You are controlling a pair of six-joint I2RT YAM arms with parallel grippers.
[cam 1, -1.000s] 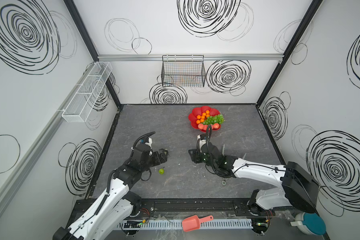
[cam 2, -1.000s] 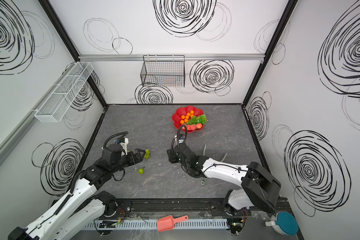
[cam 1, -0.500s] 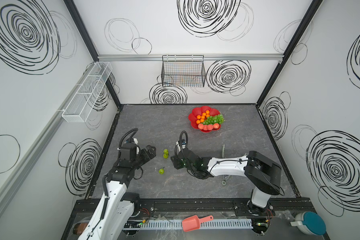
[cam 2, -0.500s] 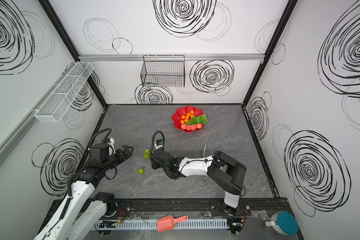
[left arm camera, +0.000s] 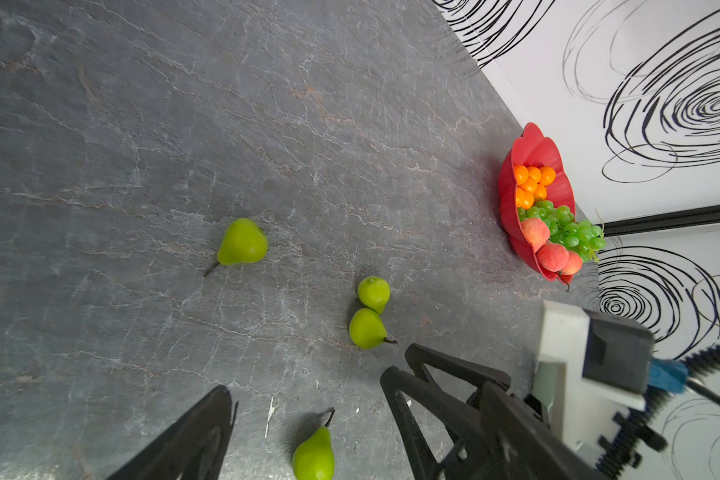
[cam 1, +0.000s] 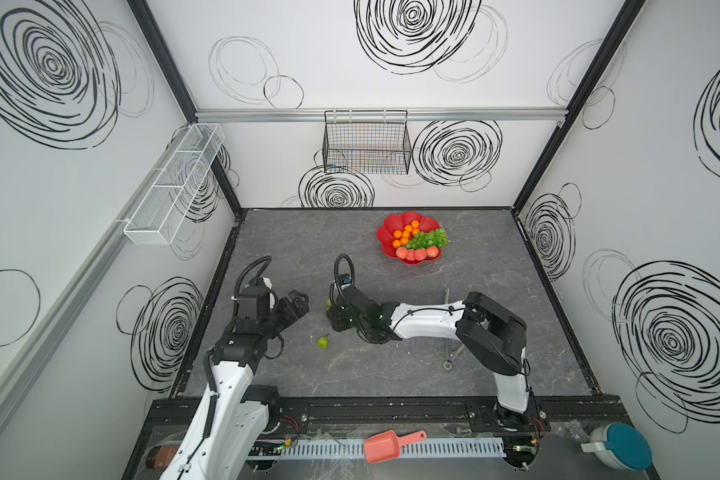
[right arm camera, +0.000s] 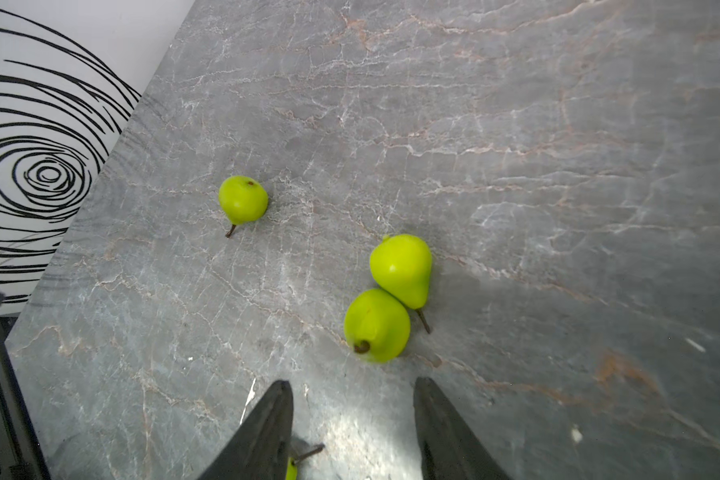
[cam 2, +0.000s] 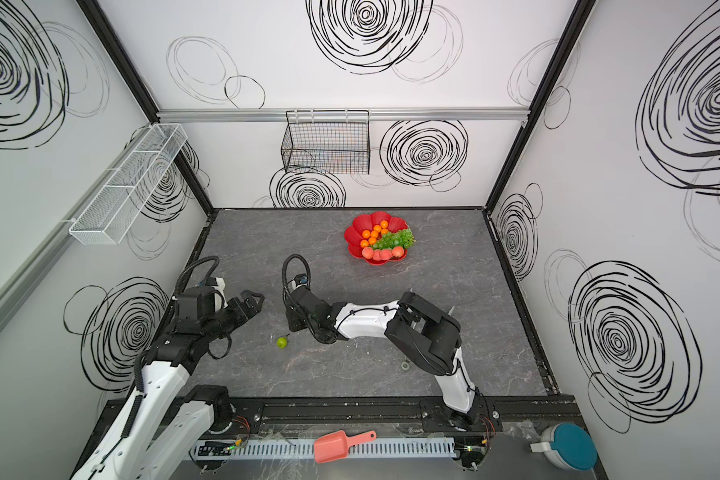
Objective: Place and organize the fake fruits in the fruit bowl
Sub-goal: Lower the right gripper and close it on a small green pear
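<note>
The right gripper [right arm camera: 352, 380] is reaching over the counter [right arm camera: 558, 166] with its jaws standing apart and empty. Two touching pears [right arm camera: 377, 324] are lying just ahead of the gap, a third pear [right arm camera: 243, 199] farther off. The left gripper [cam 1: 302, 304] is gaping too, holding nothing. Oranges [cam 1: 404, 235], grapes [cam 1: 429, 239] and peaches [cam 1: 416, 253] are sitting in the bowl [cam 1: 408, 218], well apart from both.

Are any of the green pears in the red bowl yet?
No, the bowl holds only oranges, grapes and peaches, while the pears lie out on the table.
</note>
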